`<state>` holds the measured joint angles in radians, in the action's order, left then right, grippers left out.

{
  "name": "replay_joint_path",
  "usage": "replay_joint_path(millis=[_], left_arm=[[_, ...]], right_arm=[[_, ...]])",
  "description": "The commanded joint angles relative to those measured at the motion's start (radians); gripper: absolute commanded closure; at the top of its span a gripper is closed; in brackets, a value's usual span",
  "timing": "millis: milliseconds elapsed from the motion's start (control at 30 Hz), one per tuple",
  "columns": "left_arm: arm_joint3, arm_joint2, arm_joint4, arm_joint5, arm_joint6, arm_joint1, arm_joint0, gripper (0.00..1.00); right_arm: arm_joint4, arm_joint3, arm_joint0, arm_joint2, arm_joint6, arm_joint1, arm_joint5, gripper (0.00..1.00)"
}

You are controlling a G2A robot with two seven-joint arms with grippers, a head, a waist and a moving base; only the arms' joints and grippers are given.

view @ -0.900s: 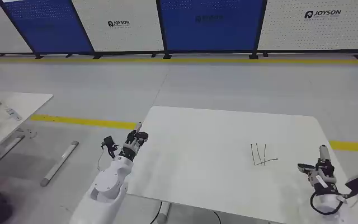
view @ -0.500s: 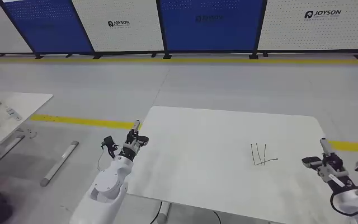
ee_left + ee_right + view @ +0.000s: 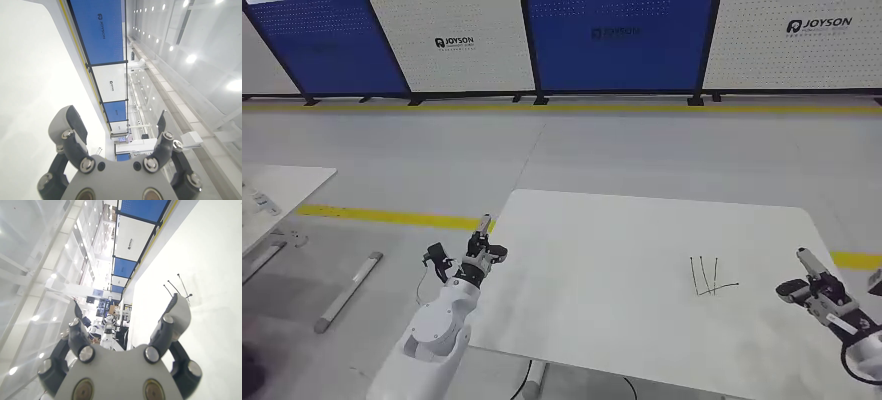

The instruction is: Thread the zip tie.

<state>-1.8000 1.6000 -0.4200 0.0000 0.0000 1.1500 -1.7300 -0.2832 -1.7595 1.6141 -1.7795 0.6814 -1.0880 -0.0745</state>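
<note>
— Claws first: how are they set?
— Both are spread wide. The left claw (image 3: pixel 485 240) (image 3: pixel 118 115) is held at the left edge of the white table (image 3: pixel 622 270). Nothing is gripped between its pads and nothing is touched.
— And the right claw?
— The right claw (image 3: pixel 799 275) (image 3: pixel 126 301) is held at the table's right edge. It is likewise opened wide and left empty.
— Where are the zip ties placed?
— The black zip ties (image 3: pixel 705 277) (image 3: pixel 172 286) (image 3: pixel 99 150) are laid flat on the table, toward its right side. They are near the right claw but apart from it, and well apart from the left claw. Three are set roughly side by side, and a fourth is laid across their near ends. In the right wrist view those ends are partly hidden behind one finger (image 3: pixel 179 309).
</note>
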Motion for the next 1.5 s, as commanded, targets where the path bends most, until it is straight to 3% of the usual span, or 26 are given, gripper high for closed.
replay_joint_path(millis=[0,33,67,167,267,400,533,667,700,1133,1267,1300,1467], left_arm=[[0.000,0.000,0.000,0.000,0.000,0.000,0.000,0.00],[0.000,0.000,0.000,0.000,0.000,0.000,0.000,0.00],[0.000,0.000,0.000,0.000,0.000,0.000,0.000,0.00],[0.000,0.000,0.000,0.000,0.000,0.000,0.000,0.00],[0.000,0.000,0.000,0.000,0.000,0.000,0.000,0.00],[0.000,0.000,0.000,0.000,0.000,0.000,0.000,0.00],[0.000,0.000,0.000,0.000,0.000,0.000,0.000,0.00],[0.000,0.000,0.000,0.000,0.000,0.000,0.000,0.00],[0.000,0.000,0.000,0.000,0.000,0.000,0.000,0.00],[0.000,0.000,0.000,0.000,0.000,0.000,0.000,0.00],[0.000,0.000,0.000,0.000,0.000,0.000,0.000,0.00],[0.000,0.000,0.000,0.000,0.000,0.000,0.000,0.00],[0.000,0.000,0.000,0.000,0.000,0.000,0.000,0.00]], right_arm=[[0.000,0.000,0.000,0.000,0.000,0.000,0.000,0.00],[0.006,-0.006,-0.002,0.008,0.051,0.003,0.003,0.00],[-0.019,0.029,-0.037,-0.014,0.219,0.014,0.004,0.00],[-0.047,0.116,-0.140,-0.058,0.417,0.036,-0.011,0.00],[-0.025,0.174,-0.222,-0.049,0.521,0.050,-0.025,0.00],[0.025,0.291,-0.366,0.021,0.678,0.067,-0.058,0.00],[0.092,0.447,-0.506,0.120,0.630,0.067,-0.074,0.00],[0.154,0.564,-0.583,0.209,0.523,0.058,-0.106,0.00],[0.143,0.589,-0.595,0.222,0.519,0.055,-0.118,0.00],[0.142,0.586,-0.592,0.227,0.526,0.055,-0.115,0.00],[0.162,0.605,-0.583,0.243,0.579,0.062,-0.043,0.00],[0.166,0.619,-0.591,0.247,0.635,0.066,-0.034,0.00],[0.221,0.692,-0.633,0.273,0.709,0.083,0.037,0.00]])
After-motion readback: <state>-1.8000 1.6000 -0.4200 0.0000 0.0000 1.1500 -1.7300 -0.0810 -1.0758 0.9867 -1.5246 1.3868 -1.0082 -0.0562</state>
